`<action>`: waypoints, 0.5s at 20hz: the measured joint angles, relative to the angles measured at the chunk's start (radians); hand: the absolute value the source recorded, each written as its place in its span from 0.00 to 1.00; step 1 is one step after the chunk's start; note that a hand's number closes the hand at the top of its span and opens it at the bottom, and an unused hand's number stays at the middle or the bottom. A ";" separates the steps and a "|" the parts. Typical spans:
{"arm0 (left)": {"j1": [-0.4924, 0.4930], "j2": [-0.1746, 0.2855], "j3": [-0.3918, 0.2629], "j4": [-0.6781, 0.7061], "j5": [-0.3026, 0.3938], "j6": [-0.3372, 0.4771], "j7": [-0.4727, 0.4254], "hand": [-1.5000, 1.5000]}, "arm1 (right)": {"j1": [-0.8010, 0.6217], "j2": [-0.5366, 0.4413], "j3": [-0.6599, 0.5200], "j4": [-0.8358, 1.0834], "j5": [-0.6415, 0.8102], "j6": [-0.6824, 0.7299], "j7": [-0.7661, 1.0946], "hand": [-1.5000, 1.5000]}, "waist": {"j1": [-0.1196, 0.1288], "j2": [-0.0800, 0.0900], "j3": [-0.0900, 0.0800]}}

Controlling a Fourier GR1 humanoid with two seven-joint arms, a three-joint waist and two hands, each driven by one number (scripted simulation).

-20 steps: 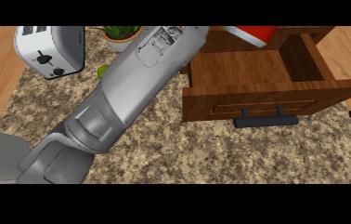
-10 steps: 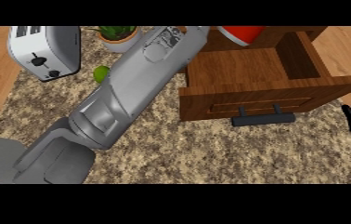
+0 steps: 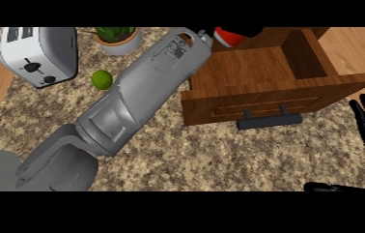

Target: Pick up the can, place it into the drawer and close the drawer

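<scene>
The red can shows at the top of the head view, just behind the back left corner of the open wooden drawer. My left forearm runs from the lower left up to it. Only a dark part of my left hand shows, curled over the can and hiding most of it. The drawer's inside is bare wood, and its black handle faces me. My right hand rests open at the right edge, fingers up, beside the drawer's front.
A silver toaster stands at the back left. A potted plant is behind the arm and a green lime lies beside it. The speckled counter stretches in front of the drawer.
The toaster, plant and drawer have shifted left in the view, and the lime shows fully. The right hand's fingers have come in at the right edge.
</scene>
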 measured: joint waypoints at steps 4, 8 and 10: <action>0.011 0.000 -0.039 0.026 0.014 0.003 -0.022 1.00 | -0.003 -0.012 -0.010 -0.006 -0.009 0.005 0.007 0.00 | -0.003 0.000 0.000; 0.016 0.000 -0.069 0.049 0.026 0.012 -0.047 0.00 | -0.021 -0.014 0.000 -0.005 0.000 0.002 0.013 0.00 | -0.011 0.004 0.000; 0.017 0.000 -0.080 0.063 0.033 0.024 -0.052 0.00 | -0.023 -0.013 0.004 -0.003 0.004 0.000 0.015 0.00 | -0.015 0.005 0.000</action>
